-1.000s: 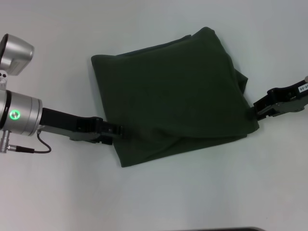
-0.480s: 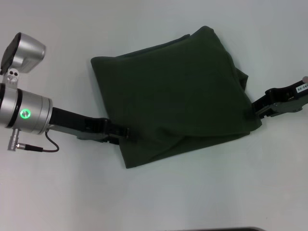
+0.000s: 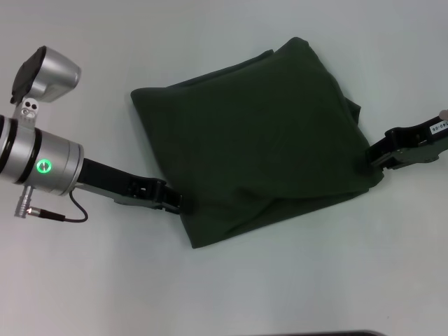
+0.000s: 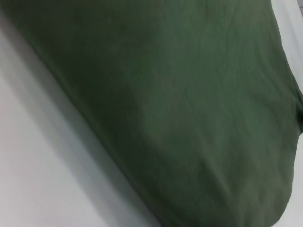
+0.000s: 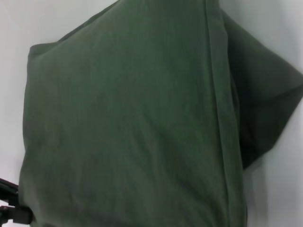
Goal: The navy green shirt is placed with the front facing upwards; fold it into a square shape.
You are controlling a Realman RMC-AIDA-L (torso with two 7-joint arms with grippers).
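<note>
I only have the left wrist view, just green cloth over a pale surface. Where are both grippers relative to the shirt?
Observer: In the head view the left gripper is at the near-left edge of the navy green shirt, its tips at the cloth; the right gripper is at the shirt's right edge.
Operator: What shape is the shirt in?
Observer: A rough, skewed four-sided bundle on the white table, with a loose flap sagging along its near edge.
Operator: Any lettering showing?
Observer: None; only plain green fabric shows, and the right wrist view adds a stitched hem running across the fold.
</note>
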